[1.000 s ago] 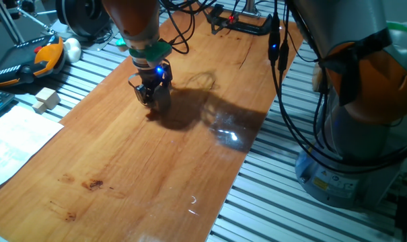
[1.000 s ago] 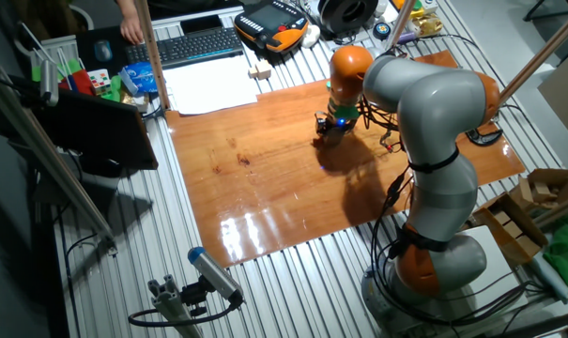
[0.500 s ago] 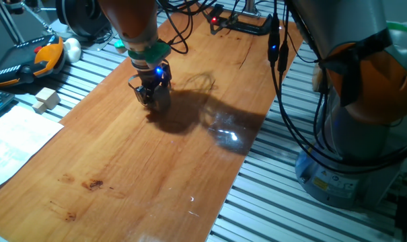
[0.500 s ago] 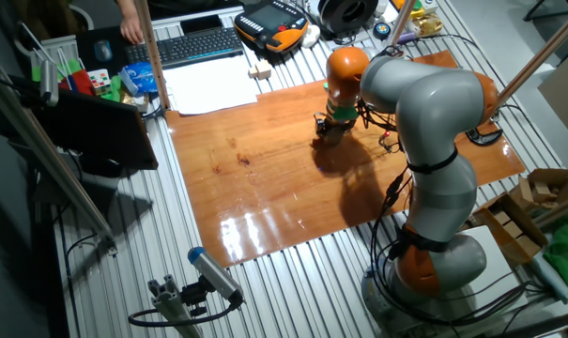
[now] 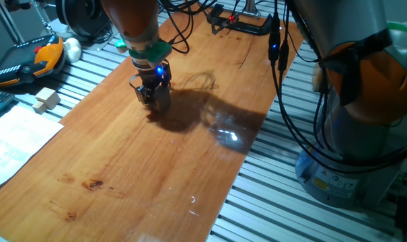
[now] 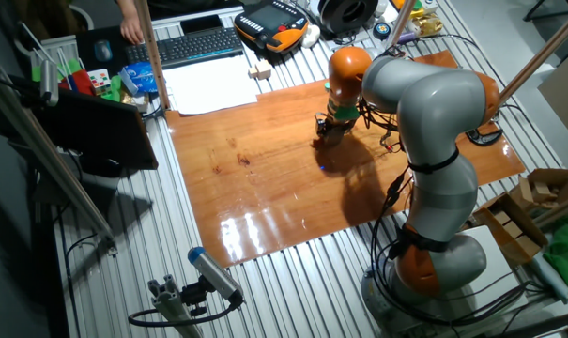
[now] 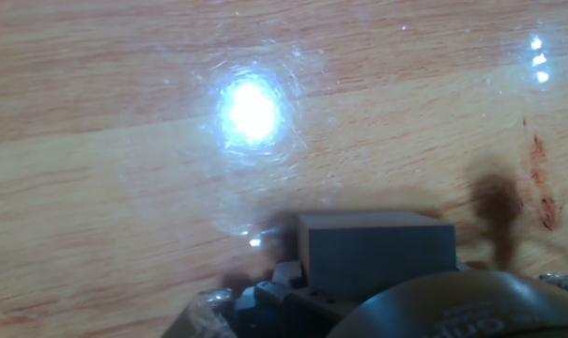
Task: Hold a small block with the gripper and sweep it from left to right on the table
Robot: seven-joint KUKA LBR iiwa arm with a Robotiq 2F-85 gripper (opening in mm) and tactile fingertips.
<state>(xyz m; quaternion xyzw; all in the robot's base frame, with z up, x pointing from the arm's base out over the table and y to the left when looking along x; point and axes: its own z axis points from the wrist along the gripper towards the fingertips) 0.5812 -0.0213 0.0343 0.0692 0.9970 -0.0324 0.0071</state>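
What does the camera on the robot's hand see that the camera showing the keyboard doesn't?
Only the hand view shows the small block up close, sitting low against the table, with a bright glare spot. Only the other fixed view shows the whole grey-and-orange arm, the keyboard and the white paper. Both show the glossy wooden table and part of the gripper.

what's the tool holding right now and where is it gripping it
The black two-fingered tool holds a small grey block, low against the glossy orange-brown wooden table. Which faces it grips cannot be told.
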